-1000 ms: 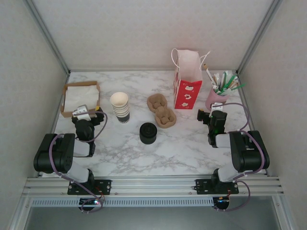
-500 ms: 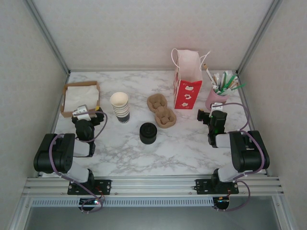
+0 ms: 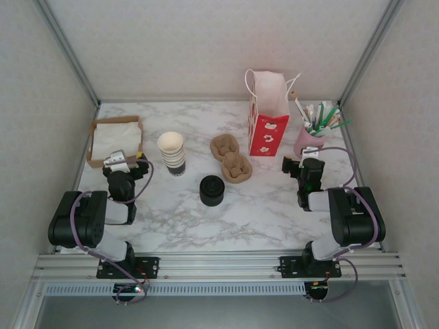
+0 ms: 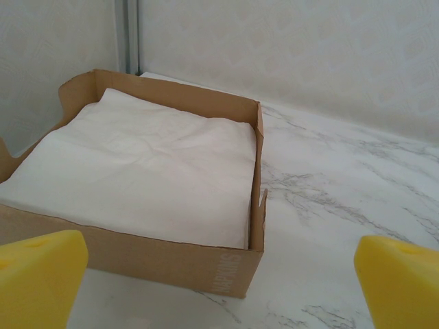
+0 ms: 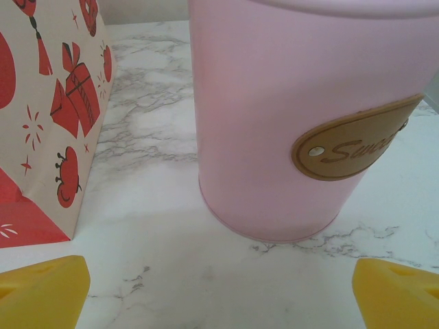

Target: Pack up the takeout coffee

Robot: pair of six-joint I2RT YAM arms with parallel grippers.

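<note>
From above, the cup stack [image 3: 171, 152] stands at 10 o'clock of the table [image 3: 274, 205] centre. The black lids [image 3: 212, 190] sit near centre, the carriers [image 3: 232, 159] at 12 and the bag [image 3: 267, 116] at 1. The coffee looks yet to be made up from a cup and a lid. The left gripper [image 3: 118, 162] sits by the napkin box [image 3: 115, 137] at 9, the right gripper [image 3: 307, 163] by the pink pot [image 3: 307, 140] at 3. Left wrist: jaws wide, nothing between them, box ahead at 11. Right wrist: jaws wide and empty, pot at 12, bag at 10. A paper cup is probably light, thin-walled and easily crushed or tipped, so grip gently around the mid-wall, not the lid.
</note>
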